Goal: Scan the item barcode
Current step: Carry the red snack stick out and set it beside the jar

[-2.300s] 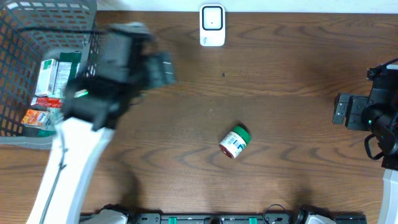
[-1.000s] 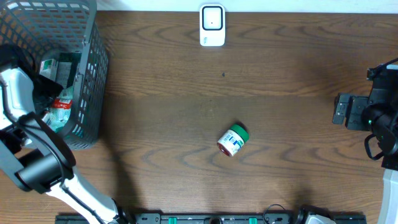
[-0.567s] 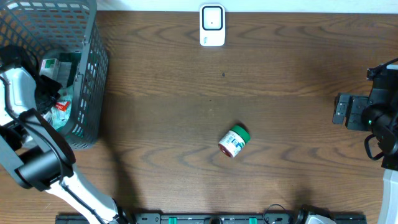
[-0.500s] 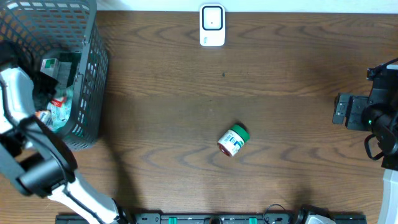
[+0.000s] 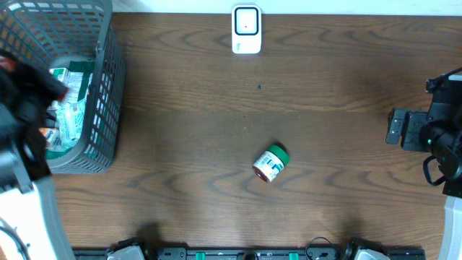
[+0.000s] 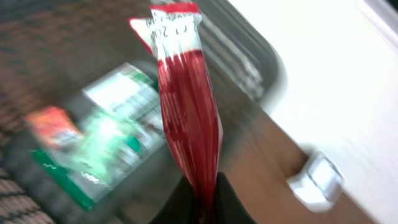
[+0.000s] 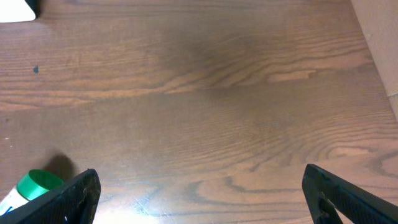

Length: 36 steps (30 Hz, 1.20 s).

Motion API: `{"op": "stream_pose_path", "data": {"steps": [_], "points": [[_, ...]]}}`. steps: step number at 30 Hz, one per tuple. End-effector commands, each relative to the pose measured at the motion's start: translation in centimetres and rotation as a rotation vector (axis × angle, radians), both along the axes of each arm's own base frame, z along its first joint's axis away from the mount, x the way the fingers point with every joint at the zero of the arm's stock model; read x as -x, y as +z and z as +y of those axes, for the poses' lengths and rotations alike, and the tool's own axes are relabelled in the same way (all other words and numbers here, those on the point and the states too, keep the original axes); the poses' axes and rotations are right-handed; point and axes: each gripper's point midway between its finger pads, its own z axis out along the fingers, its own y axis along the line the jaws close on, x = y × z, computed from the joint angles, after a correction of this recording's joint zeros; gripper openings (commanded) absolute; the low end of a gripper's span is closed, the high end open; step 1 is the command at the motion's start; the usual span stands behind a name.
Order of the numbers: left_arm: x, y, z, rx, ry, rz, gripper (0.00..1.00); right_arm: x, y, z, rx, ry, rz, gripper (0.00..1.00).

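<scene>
My left gripper is shut on one end of a long red packet with a white printed tip, and holds it out from the fingertips above the grey wire basket. Overhead, that arm is blurred at the basket's left side, with a bit of the red packet showing. The white scanner stands at the table's far edge, and its corner shows in the left wrist view. My right gripper hangs open and holds nothing at the table's right edge.
A green-capped bottle lies on its side mid-table and shows at the lower left of the right wrist view. Green, white and orange packages lie in the basket. The table is brown wood.
My left arm was reaching down into the basket. It has since lifted up and out toward the camera, with the red packet now between its jaws. The right arm has not moved.
</scene>
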Motion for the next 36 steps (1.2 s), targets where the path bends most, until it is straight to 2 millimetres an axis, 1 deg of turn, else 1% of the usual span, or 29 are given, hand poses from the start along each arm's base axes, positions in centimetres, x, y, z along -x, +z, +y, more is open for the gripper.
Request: {"op": "stream_pose_path", "data": {"steps": [1,3,4,6,8,9,10,11,12,13,15,16,17,19,20,21,23,25,28,29,33,35,36], "points": [[-0.3,-1.6,-8.0,0.022,-0.315,0.069,0.07,0.0,0.4,-0.2,-0.005,-0.015,-0.011,0.99],[-0.1,-5.0,-12.7,0.03,-0.468,0.18,0.07,0.0,0.4,-0.2,-0.005,-0.014,-0.011,0.99],[0.0,-7.5,-15.2,0.031,-0.547,0.249,0.07,0.0,0.4,-0.2,-0.005,-0.015,-0.011,0.99],[0.1,-12.4,-19.3,0.027,-0.671,0.363,0.07,0.0,0.4,-0.2,-0.005,-0.014,-0.011,0.99],[0.1,-15.8,-21.8,0.018,-0.741,0.428,0.08,0.0,0.4,-0.2,-0.005,-0.015,-0.011,0.99],[0.3,-19.2,-24.3,0.004,-0.808,0.498,0.08,0.0,0.4,-0.2,-0.005,-0.014,-0.011,0.99],[0.4,-20.9,-25.6,-0.005,-0.841,0.533,0.08,0.0,0.4,-0.2,-0.005,-0.015,-0.011,0.99],[0.4,-21.9,-26.4,-0.013,-0.863,0.553,0.08,0.0,0.4,-0.2,-0.005,-0.014,-0.011,0.99],[0.5,-23.8,-27.9,-0.033,-0.909,0.589,0.08,0.0,0.4,-0.2,-0.005,-0.014,-0.011,0.99],[0.5,-24.7,-28.7,-0.045,-0.935,0.605,0.08,0.0,0.4,-0.2,-0.005,-0.014,-0.011,0.99],[0.8,-28.1,-31.6,-0.08,-1.011,0.661,0.08,0.0,0.4,-0.2,-0.005,-0.014,-0.011,0.99],[1.0,-29.1,-32.3,-0.086,-1.027,0.678,0.07,0.0,0.4,-0.2,-0.005,-0.015,-0.011,0.99],[1.7,-31.0,-33.4,-0.102,-1.056,0.721,0.08,0.0,0.4,-0.2,-0.005,-0.015,-0.011,0.99],[3.0,-33.4,-34.6,-0.124,-1.091,0.787,0.08,0.0,0.4,-0.2,-0.005,-0.015,-0.011,0.99],[3.3,-33.7,-34.7,-0.128,-1.098,0.798,0.07,0.0,0.4,-0.2,-0.005,-0.014,-0.011,0.99],[4.0,-34.3,-35.1,-0.135,-1.114,0.823,0.08,0.0,0.4,-0.2,-0.005,-0.015,-0.011,0.99],[5.1,-34.6,-35.8,-0.128,-1.146,0.845,0.08,0.0,0.4,-0.2,-0.005,-0.014,-0.011,0.99],[6.9,-34.4,-37.4,-0.099,-1.21,0.861,0.08,0.0,0.4,-0.2,-0.005,-0.014,-0.011,0.99],[9.1,-34.6,-37.7,-0.11,-1.226,0.917,0.08,0.0,0.4,-0.2,-0.005,-0.015,-0.011,0.99],[9.5,-34.6,-37.7,-0.112,-1.223,0.93,0.08,0.0,0.4,-0.2,-0.005,-0.014,-0.011,0.99],[10.3,-34.6,-37.7,-0.083,-1.164,0.966,0.08,0.0,0.4,-0.2,-0.005,-0.014,-0.011,0.99],[10.0,-34.7,-37.6,-0.096,-1.157,0.957,0.08,0.0,0.4,-0.2,-0.005,-0.015,-0.011,0.99],[9.3,-34.8,-37.3,-0.132,-1.136,0.939,0.1,0.0,0.4,-0.2,-0.005,-0.015,-0.011,0.99]]}}
